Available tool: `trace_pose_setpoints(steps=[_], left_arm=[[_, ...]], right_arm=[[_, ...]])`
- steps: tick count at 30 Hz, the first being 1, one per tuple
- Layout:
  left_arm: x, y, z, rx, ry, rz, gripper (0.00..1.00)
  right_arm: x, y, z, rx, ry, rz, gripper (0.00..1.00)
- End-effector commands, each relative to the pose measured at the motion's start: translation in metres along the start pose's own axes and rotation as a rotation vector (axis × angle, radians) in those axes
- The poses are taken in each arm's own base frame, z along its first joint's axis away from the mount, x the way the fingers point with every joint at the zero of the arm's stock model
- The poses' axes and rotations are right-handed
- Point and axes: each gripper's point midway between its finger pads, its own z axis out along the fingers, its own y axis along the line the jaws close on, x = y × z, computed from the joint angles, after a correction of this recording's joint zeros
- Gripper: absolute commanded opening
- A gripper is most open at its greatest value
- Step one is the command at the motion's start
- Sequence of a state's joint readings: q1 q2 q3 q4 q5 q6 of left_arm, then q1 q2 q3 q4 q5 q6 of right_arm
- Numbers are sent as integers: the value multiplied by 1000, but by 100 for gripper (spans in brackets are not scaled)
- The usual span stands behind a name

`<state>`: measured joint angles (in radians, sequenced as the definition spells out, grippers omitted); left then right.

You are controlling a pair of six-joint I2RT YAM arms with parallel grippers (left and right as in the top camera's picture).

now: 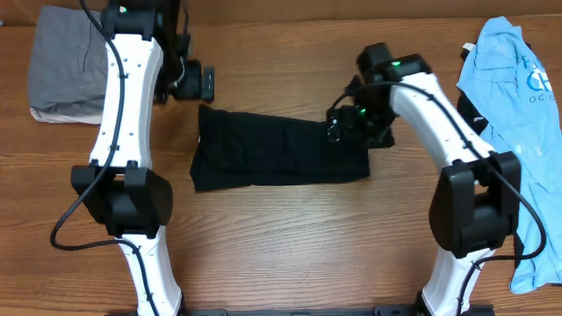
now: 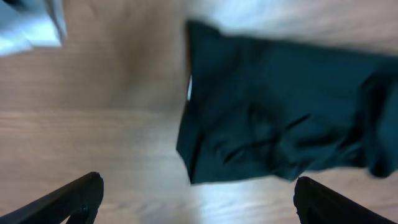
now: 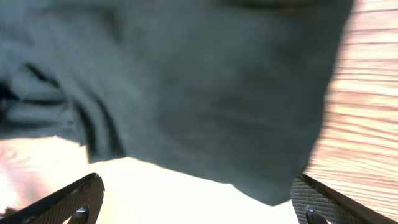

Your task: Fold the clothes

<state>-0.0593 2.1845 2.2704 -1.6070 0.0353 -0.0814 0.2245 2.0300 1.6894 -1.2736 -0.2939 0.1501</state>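
You had the plain black short-sleeved T-shirt (image 1: pixel 272 151) lying folded into a rough rectangle in the middle of the brown wooden table (image 1: pixel 290 246), its surface creased. Your right gripper (image 3: pixel 198 200) hovered over the shirt's right end with its jaws spread wide and nothing held between them; black fabric filled most of its wrist view. Your left gripper (image 2: pixel 198 198) was also wide open and empty, sitting above bare wood just beyond the shirt's far left corner. The light blue T-shirt with white lettering (image 1: pixel 518 123) lay loosely spread at the right edge of the table, well apart from the black one. A stack of grey and beige folded garments (image 1: pixel 63 66) sat at the far left corner.
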Motion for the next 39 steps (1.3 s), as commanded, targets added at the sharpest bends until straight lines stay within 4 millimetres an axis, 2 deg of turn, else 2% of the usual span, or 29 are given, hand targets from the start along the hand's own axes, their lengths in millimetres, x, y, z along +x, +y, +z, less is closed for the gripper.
trace_pose_setpoints(steps=[1, 7, 14, 20, 24, 29, 30, 32, 33, 34, 35, 36, 38, 39], left_arm=[[17, -7, 27, 53, 97, 69, 100], [20, -20, 66, 139, 116, 154, 100], [20, -24, 111, 180, 90, 249, 100], [24, -20, 141, 165, 75, 285, 100], [28, -8, 158, 100, 79, 287, 100], [45, -5, 183, 92, 102, 284, 100], [49, -5, 188, 92, 110, 277, 96], [60, -6, 199, 91, 126, 250, 79], [64, -5, 202, 90, 134, 238, 58], [66, -5, 205, 88, 139, 226, 24], [68, -4, 207, 87, 142, 206, 5], [68, -3, 207, 85, 140, 175, 4], [64, 0, 206, 83, 129, 119, 4], [60, 1, 204, 85, 121, 98, 4]], right_arm=[[-11, 2, -25, -11, -78, -41, 100], [-12, 0, -26, -9, -81, -80, 100], [-12, 0, -25, -9, -80, -79, 100], [-11, 0, -26, -9, -80, -79, 100], [-11, -1, -25, -9, -77, -78, 100], [-11, 0, -25, -9, -80, -78, 100], [-11, 0, -25, -9, -80, -77, 100], [-12, 0, -25, -9, -80, -71, 100], [-12, 0, -25, -9, -80, -71, 100], [-12, 0, -25, -9, -80, -71, 100], [-12, 0, -25, -9, -80, -71, 99], [-12, 0, -25, -10, -81, -71, 94], [-12, 2, -25, -18, -81, -74, 71], [-11, 5, -25, -33, -79, -77, 52]])
